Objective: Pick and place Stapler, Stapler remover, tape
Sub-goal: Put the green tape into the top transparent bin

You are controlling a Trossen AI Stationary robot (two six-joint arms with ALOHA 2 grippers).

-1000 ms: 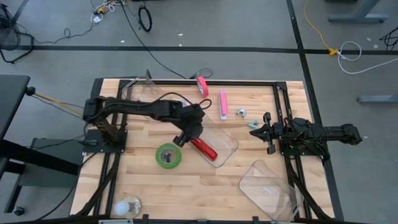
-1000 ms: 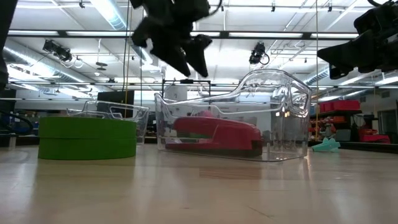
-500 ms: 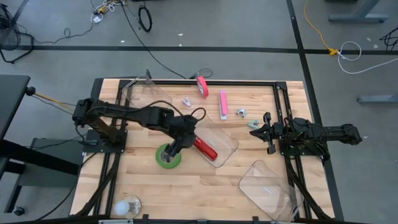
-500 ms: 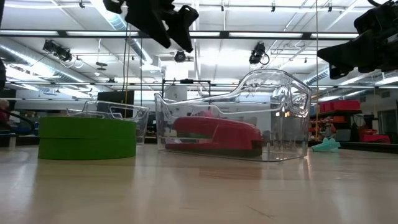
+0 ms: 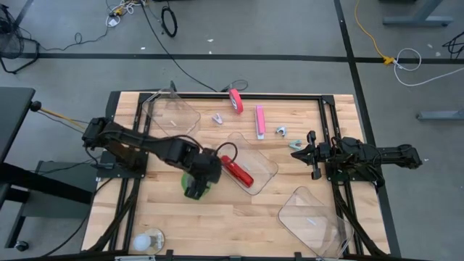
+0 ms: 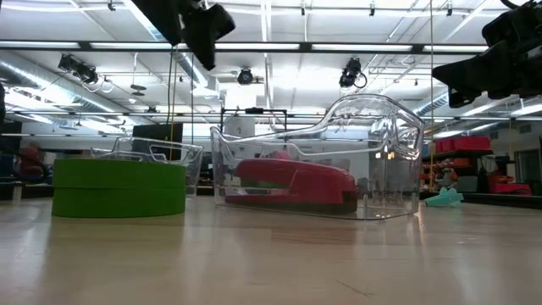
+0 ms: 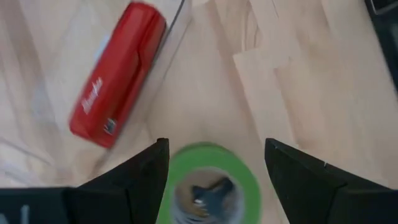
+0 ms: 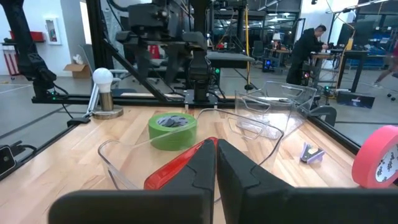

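A green tape roll (image 7: 208, 180) lies flat on the wooden table (image 5: 239, 217). My left gripper (image 7: 214, 180) hovers open above it, pointing steeply down, one finger over each side of the roll and clear of it, as the low view shows with the roll (image 6: 118, 188) far below. The red stapler (image 5: 237, 172) lies inside a clear container (image 5: 259, 165) just right of the roll. A teal staple remover (image 5: 297, 144) lies on the table near my right gripper (image 5: 312, 154), which waits shut and level at the right edge.
A second clear container (image 5: 170, 114) stands at the far left and a third (image 5: 312, 217) at the near right. A pink tape roll (image 5: 235, 99), a pink bar (image 5: 259, 121) and two small removers (image 5: 217, 118) (image 5: 280, 131) lie along the far side. A white bulb (image 5: 148, 241) sits near left.
My left gripper has swung from above the stapler's container toward the table's near left, ending over the green tape roll. It has rolled about its own axis and stayed open. Stapler, container and tape have not moved.
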